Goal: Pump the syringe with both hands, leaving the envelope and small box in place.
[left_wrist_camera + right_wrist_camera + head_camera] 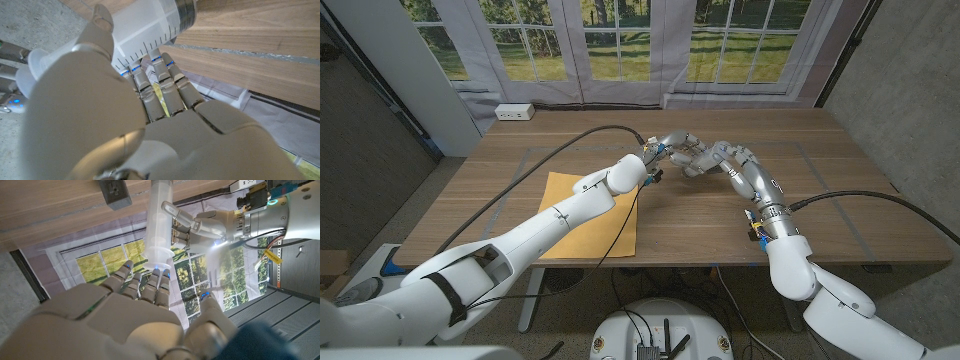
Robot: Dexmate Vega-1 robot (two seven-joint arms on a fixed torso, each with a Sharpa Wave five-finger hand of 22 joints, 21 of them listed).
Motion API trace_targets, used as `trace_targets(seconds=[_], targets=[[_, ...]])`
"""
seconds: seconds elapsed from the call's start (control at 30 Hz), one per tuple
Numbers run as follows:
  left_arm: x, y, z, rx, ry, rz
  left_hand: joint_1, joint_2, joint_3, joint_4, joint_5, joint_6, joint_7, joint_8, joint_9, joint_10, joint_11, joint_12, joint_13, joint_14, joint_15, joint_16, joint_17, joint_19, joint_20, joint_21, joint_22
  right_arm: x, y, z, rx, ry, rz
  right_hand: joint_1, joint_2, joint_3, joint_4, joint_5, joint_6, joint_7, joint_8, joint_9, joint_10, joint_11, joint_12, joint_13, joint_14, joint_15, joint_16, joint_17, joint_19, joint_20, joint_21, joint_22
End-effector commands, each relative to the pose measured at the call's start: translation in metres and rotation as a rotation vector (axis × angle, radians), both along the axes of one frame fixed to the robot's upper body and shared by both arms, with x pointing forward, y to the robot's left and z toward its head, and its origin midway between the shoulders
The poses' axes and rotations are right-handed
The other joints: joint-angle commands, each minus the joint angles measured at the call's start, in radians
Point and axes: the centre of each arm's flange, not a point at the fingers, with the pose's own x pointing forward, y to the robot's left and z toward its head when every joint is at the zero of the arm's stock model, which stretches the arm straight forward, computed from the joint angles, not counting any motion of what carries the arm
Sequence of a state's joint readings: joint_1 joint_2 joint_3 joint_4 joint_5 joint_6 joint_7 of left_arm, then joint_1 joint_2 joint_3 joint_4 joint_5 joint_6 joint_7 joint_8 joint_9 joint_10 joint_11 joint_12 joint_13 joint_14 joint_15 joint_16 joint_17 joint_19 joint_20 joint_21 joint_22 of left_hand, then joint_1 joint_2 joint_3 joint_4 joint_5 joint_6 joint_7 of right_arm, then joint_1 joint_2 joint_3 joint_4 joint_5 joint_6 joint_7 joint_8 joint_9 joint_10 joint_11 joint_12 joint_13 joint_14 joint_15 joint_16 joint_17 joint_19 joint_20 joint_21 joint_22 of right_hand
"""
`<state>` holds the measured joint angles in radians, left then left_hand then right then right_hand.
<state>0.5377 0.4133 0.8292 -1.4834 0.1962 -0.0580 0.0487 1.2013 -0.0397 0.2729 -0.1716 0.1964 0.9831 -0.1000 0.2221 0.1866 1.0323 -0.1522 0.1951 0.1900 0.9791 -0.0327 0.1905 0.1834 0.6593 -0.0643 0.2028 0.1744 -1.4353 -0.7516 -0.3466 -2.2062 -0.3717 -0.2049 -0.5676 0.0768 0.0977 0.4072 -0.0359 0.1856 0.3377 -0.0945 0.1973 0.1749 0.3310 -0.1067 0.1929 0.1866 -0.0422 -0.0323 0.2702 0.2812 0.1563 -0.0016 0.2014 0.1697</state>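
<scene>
The syringe (pixel 150 30), marked with black graduation lines without legible numerals, is gripped by the left hand (pixel 665 150) and right hand (pixel 715 158) above the counter (pixel 720 215).

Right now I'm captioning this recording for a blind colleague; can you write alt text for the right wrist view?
A clear plastic syringe with a flanged end is held between two white robot hands: the right robot hand fingers touch its flange, and the left robot hand grips its barrel. Behind are the wooden table, a small grey box and paned windows.
</scene>
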Motion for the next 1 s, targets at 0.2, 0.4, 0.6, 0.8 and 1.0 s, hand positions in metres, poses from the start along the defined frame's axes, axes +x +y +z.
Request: trace_targets(seconds=[0.2,0.4,0.6,0.8,1.0], targets=[[0.005,0.002,0.001,0.009,0.005,0.002,-0.008,0.144,0.009,0.006,0.007,0.050,-0.004,0.004,0.017,0.065,-0.052,0.005,0.009,0.126,-0.211,0.007,0.002,0.007,-0.136,0.005,0.005,-0.007,-0.006,0.008,0.000,-0.041,-0.036,-0.005,0.051,0.008,0.000,-0.002,0.011,0.001,-0.003,0.003,0.004,-0.003,0.000,0.001,0.012,-0.036,0.009,0.003,0.016,0.004,0.003,0.002],[0.006,0.002,0.001,0.013,0.007,-0.002,-0.009,0.145,0.010,0.006,0.007,0.051,-0.002,0.005,0.017,0.064,-0.053,0.005,0.009,0.126,-0.211,0.007,0.002,0.007,-0.136,0.005,0.005,-0.008,-0.007,0.011,0.003,-0.050,-0.050,-0.005,0.050,0.008,0.000,-0.002,0.011,0.001,-0.004,0.003,0.002,-0.002,-0.001,0.001,0.014,-0.035,0.011,0.003,0.016,0.006,0.003,0.002],[0.007,0.003,0.003,0.017,0.006,-0.001,-0.009,0.145,0.010,0.006,0.007,0.050,0.000,0.004,0.017,0.063,-0.053,0.004,0.009,0.124,-0.211,0.006,0.002,0.007,-0.137,0.005,0.005,-0.010,-0.013,0.016,-0.006,-0.061,-0.070,-0.005,0.050,0.008,0.000,-0.002,0.008,0.001,-0.005,0.003,-0.001,-0.004,-0.003,0.001,0.015,-0.036,0.012,0.003,0.019,0.006,0.003,0.002],[0.006,0.005,0.004,0.027,0.004,0.003,-0.010,0.146,0.011,0.005,0.007,0.048,0.000,0.004,0.017,0.061,-0.053,0.003,0.008,0.124,-0.211,0.006,0.002,0.006,-0.137,0.005,0.005,-0.010,-0.016,0.019,-0.001,-0.066,-0.068,-0.005,0.049,0.009,-0.001,-0.002,0.006,0.001,-0.006,0.004,-0.012,-0.004,-0.007,0.001,0.018,-0.037,0.014,0.004,0.021,0.006,0.003,0.002],[0.003,0.010,0.005,0.037,0.003,0.011,-0.010,0.146,0.011,0.005,0.008,0.048,-0.002,0.004,0.017,0.060,-0.053,0.003,0.008,0.124,-0.211,0.006,0.002,0.006,-0.137,0.005,0.005,-0.008,-0.020,0.023,0.008,-0.067,-0.068,-0.005,0.048,0.009,-0.002,-0.002,-0.005,-0.009,-0.010,0.004,-0.034,-0.009,-0.013,0.002,0.017,-0.034,0.014,0.004,0.025,0.007,0.002,0.002]])
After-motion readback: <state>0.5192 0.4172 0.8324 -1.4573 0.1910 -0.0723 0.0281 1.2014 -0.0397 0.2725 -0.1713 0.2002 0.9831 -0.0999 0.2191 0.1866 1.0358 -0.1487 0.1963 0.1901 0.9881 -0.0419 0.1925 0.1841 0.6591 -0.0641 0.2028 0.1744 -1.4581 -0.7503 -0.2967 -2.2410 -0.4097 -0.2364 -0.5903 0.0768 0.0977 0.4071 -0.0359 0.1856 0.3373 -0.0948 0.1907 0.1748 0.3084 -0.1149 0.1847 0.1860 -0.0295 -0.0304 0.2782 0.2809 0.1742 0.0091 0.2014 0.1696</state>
